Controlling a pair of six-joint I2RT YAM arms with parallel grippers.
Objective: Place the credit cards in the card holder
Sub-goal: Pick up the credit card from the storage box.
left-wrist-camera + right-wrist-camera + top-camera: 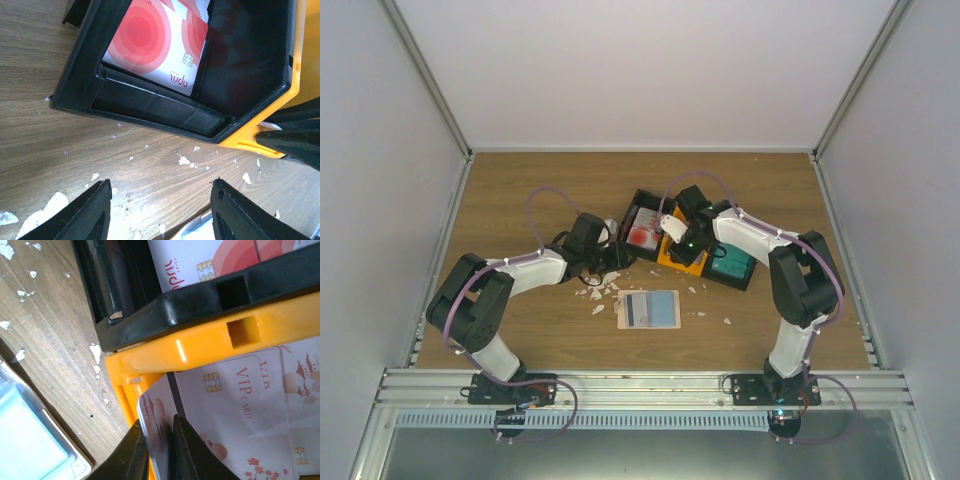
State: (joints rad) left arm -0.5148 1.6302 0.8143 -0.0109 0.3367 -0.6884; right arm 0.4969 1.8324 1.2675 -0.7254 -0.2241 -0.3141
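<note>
The beige card holder lies open on the table with light blue and grey cards showing in it. Its corner also shows in the right wrist view. My right gripper is closing on the edge of a white card with a reddish drawing in the orange bin. More white VIP cards lie in that bin. White cards with red round marks lie in a black bin. My left gripper is open and empty over the table, between that bin and the holder.
A second black bin with teal cards stands to the right of the orange bin. Small white scraps lie scattered on the wood around the card holder. White walls enclose the table on three sides.
</note>
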